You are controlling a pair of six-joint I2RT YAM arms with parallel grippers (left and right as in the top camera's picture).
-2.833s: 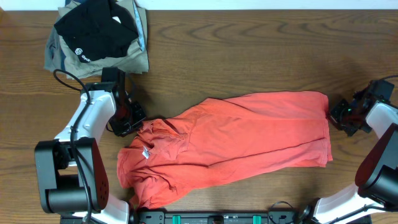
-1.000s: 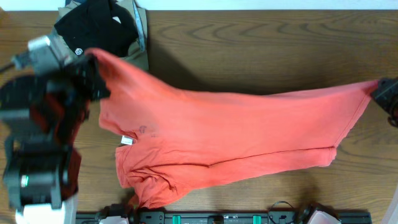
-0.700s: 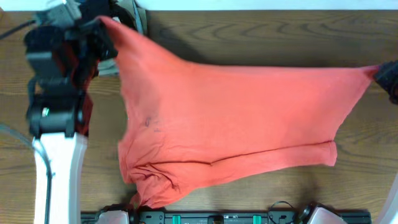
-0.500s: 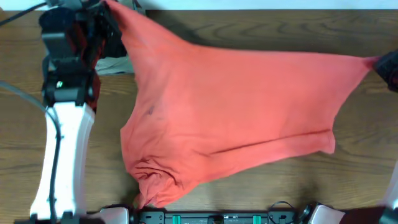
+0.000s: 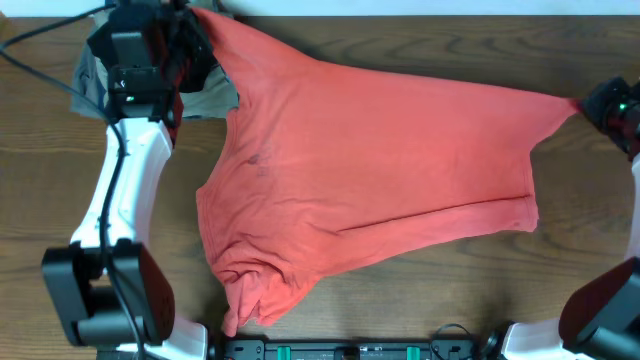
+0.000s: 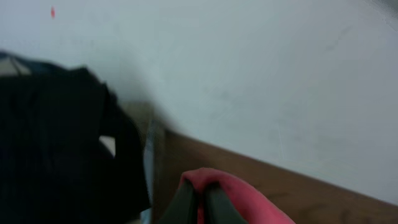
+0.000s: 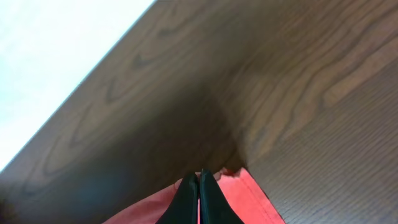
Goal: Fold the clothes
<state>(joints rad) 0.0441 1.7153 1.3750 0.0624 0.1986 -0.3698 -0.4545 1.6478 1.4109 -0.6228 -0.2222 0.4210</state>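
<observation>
While both claws grip opposite ends of it, the red-orange T-shirt (image 5: 380, 170) is stretched across the table (image 5: 400, 45), its upper edge running in a nearly straight line from the far-left corner to the right edge.

Left claw (image 5: 192, 25): at the far-left corner. In the wrist view the two fingers are pressed together with no gap, and a rounded fold of red cloth is pinched between them.

Right claw (image 5: 583, 105): at the right edge, toward the far side. In the wrist view the fingertips meet in a closed point, clamped on a small corner of the shirt, with bare wood beyond.

Shirt body: fans out from the gripped line toward the near edge. A hem runs along the lower right side. The lower left part is crumpled into a wrinkled bunch close to the near edge, left of centre. No print is visible on the upper surface.

Also at the far-left corner: a khaki-grey garment (image 5: 95, 85), partly under the left arm and the shirt, and a black garment (image 6: 50, 143) just beside the left claw.
</observation>
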